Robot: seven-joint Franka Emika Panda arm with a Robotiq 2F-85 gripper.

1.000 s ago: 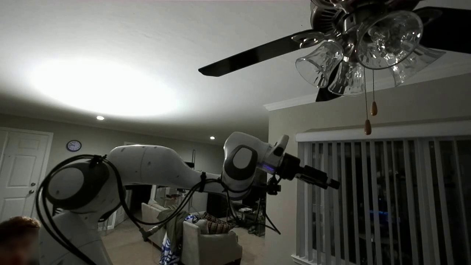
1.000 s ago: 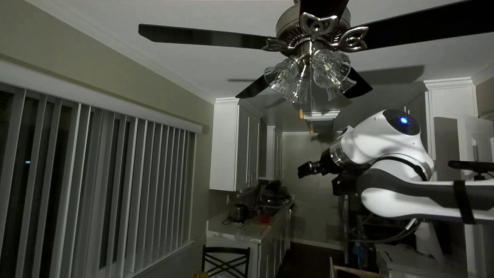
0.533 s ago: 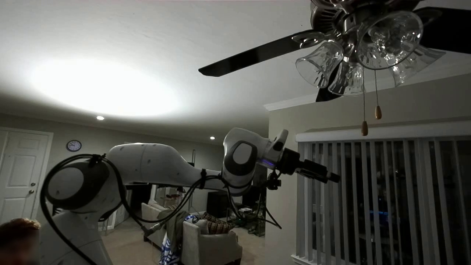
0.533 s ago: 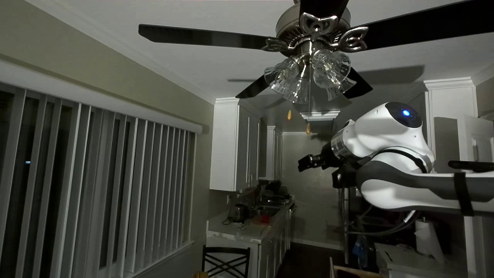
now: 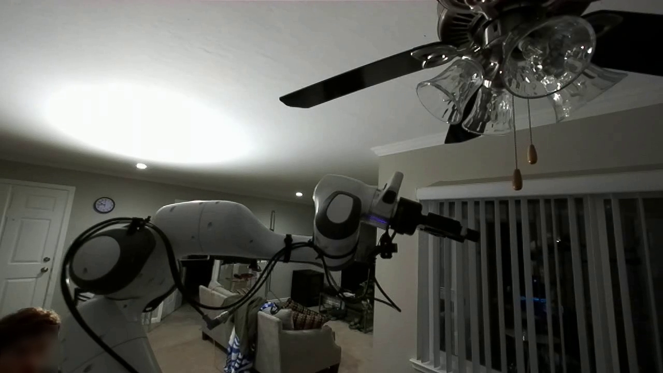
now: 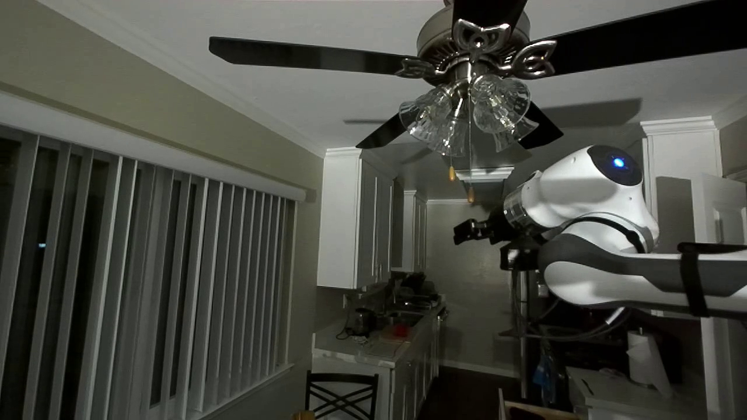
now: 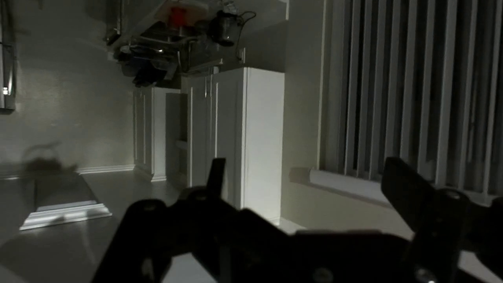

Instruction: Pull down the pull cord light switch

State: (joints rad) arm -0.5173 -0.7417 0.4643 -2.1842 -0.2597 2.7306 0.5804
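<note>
The pull cord light switch is a thin long cord ending in a small elongated reddish-brown knob (image 5: 517,180); the knob also shows in an exterior view (image 6: 471,195). It hangs free below the ceiling fan's glass shades. A shorter cord with a similar knob (image 5: 532,154) hangs beside it, also visible in an exterior view (image 6: 451,173). My gripper (image 5: 472,235) is lower than both knobs and apart from them in both exterior views (image 6: 465,231). In the wrist view my gripper (image 7: 306,165) has its fingers spread, with nothing between them. Neither cord shows in the wrist view.
The ceiling fan has dark blades (image 5: 357,76) and glass shades (image 5: 489,109) above the cords. Vertical blinds (image 5: 549,280) cover the window behind the gripper. White cabinets (image 6: 344,221) stand beyond the fan. A person's head (image 5: 28,331) is at the lower left.
My gripper and wrist have risen in both exterior views, and the gripper has tilted a little closer to level. Both knobs have swung slightly from side to side.
</note>
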